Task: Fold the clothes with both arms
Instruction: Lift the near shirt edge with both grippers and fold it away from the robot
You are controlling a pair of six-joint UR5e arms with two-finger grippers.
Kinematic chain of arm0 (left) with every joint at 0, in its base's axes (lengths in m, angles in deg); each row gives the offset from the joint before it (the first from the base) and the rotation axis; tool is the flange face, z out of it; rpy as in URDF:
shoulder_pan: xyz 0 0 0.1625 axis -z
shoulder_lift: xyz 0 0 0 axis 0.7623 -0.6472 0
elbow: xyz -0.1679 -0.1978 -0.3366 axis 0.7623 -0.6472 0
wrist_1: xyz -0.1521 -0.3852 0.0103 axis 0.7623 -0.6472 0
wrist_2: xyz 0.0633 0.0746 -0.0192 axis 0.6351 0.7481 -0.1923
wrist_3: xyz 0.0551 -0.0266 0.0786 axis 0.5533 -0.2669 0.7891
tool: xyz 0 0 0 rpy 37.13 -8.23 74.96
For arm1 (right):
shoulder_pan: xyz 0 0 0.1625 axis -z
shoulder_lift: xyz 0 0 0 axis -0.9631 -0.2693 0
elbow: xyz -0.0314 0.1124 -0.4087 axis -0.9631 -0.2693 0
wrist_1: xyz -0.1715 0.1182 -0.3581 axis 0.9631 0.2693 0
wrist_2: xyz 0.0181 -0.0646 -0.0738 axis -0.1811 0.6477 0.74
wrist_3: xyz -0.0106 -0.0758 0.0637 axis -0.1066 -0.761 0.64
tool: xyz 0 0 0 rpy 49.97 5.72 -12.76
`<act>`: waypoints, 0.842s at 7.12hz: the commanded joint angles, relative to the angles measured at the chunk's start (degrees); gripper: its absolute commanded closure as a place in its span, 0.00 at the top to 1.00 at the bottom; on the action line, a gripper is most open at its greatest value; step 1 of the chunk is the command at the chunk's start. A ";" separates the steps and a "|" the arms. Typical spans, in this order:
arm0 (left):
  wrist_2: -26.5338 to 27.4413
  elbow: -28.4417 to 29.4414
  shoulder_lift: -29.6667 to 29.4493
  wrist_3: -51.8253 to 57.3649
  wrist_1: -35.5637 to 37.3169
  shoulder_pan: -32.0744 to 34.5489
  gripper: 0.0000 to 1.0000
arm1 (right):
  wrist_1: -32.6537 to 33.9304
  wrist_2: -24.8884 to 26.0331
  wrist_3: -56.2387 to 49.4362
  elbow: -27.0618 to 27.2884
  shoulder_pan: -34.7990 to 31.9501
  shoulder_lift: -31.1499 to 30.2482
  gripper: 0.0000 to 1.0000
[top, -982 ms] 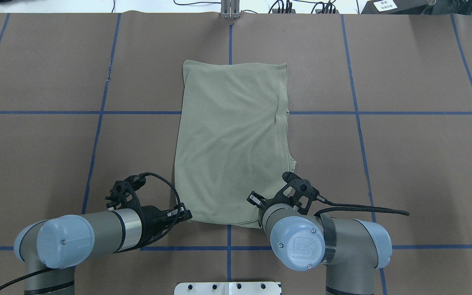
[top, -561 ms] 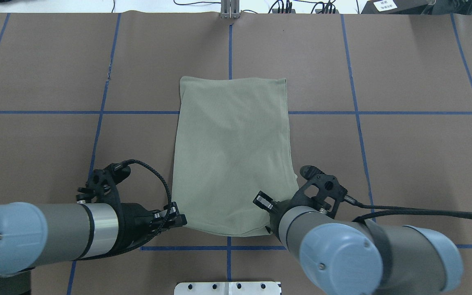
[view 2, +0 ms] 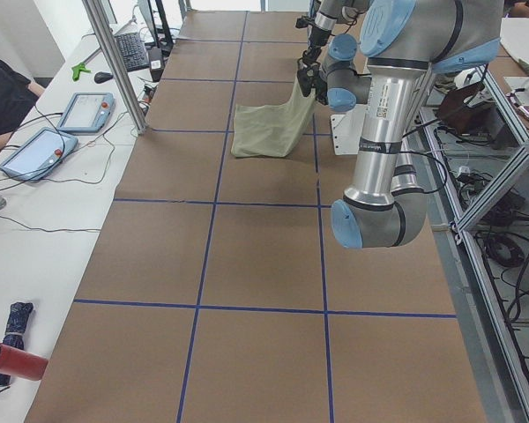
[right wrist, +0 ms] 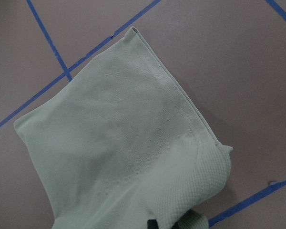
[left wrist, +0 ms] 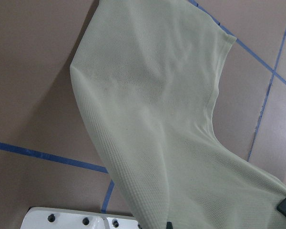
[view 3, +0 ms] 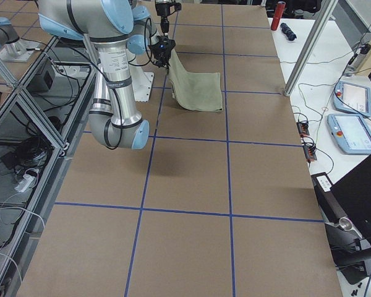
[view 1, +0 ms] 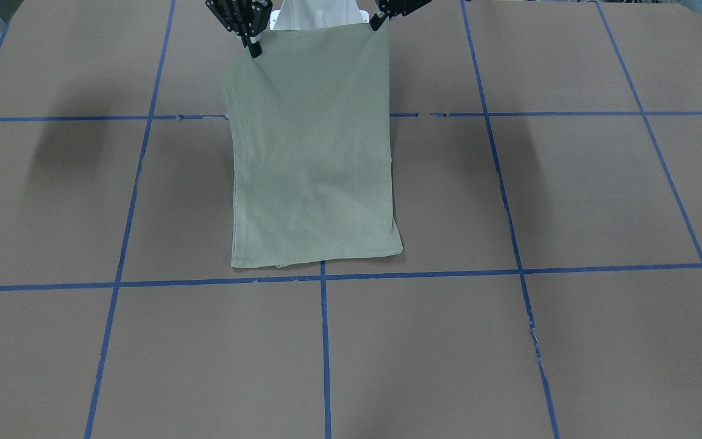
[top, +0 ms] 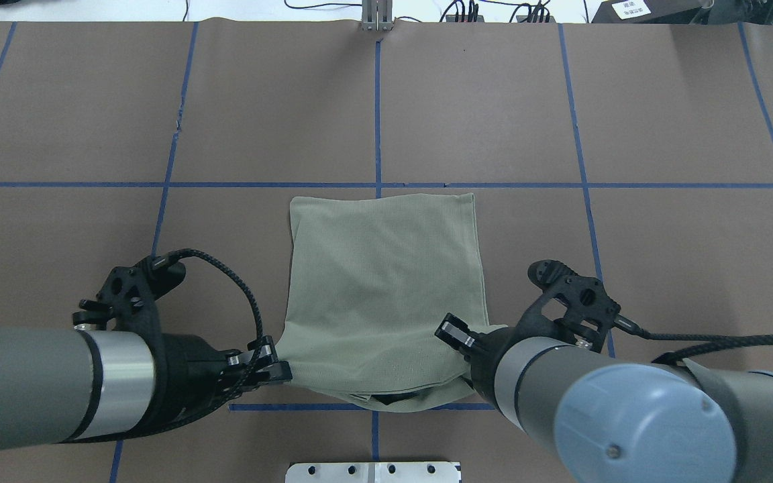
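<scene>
**Shirt Held at Both Near Corners**

The pale sage-green fine-knit shirt (top: 386, 282), folded into a long rectangle, extends straight out from the white metal base plate (top: 373, 471) across the brown paper-covered table (top: 628, 100). The end nearest the plate is raised off the table. The far end lies flat, just short of a blue tape line (top: 527, 185). The black two-finger left gripper (top: 278, 371) is clamped on the raised corner left of the plate. The black two-finger right gripper (view 1: 253, 47) is clamped on the raised corner right of the plate. The cloth sags between them.
</scene>
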State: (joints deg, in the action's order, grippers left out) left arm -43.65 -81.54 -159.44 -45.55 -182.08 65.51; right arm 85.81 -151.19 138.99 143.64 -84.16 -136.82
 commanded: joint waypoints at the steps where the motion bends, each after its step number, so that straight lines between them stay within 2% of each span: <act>1: 0.23 12.30 -6.46 4.24 -0.28 4.44 0.00 | -5.01 -0.08 -3.50 -10.90 -4.87 4.30 0.00; 3: 0.14 18.06 -7.97 10.91 -0.46 7.61 0.00 | -16.87 -0.26 -6.32 -22.68 -8.83 4.40 0.00; 6: 0.14 27.54 -11.92 14.34 -4.40 11.66 0.00 | -19.20 -1.66 -8.96 -29.29 -12.01 6.31 0.00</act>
State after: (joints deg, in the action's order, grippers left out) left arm -43.51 -57.96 -169.95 -33.18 -184.54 75.64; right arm 67.36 -152.11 130.83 117.61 -94.80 -131.86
